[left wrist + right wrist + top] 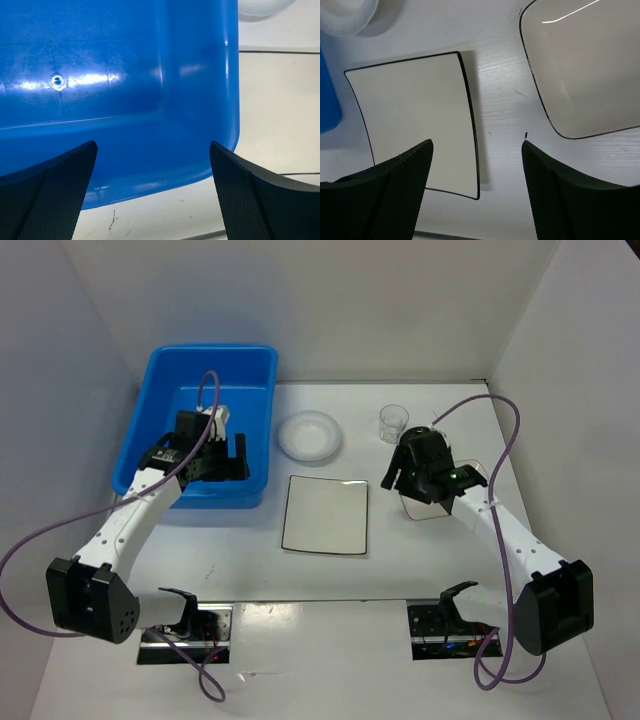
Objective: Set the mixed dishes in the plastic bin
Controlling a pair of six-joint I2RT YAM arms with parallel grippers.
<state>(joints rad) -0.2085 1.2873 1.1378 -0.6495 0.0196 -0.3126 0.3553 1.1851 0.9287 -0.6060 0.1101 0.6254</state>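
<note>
Left gripper (152,145): jaws spread wide, nothing between them.
Under the left gripper: the near right corner of the bin (125,75); its blue floor and near wall fill the gap between the fingers.
Bins counted: one. In the left wrist view its blue floor shows bare.
Just past the bin's right wall from this hand: white table (250,560).
Farther right and ahead of this hand: one round dish (310,434), white and shallow, standing close to the bin but apart from it.
Right gripper (476,145): jaws well apart, gripping nothing.
Under the right gripper: a bare strip of table between two flat pieces.
Ahead and left of its fingers: one plate (415,120), large, squarish, white with a thin dark edge, lying flat.
Ahead and right of its fingers: one tray (585,70), white with rounded corners and a dark rim; from above this arm covers part of it.
Plate and tray: near each other, not touching.
Beyond this hand, toward the far wall: one cup (393,422), small, clear and upright, just beside the gripper body in the top view.
Dishes counted on the table: four, one of each kind.
Arms counted: two, one hand each.
</note>
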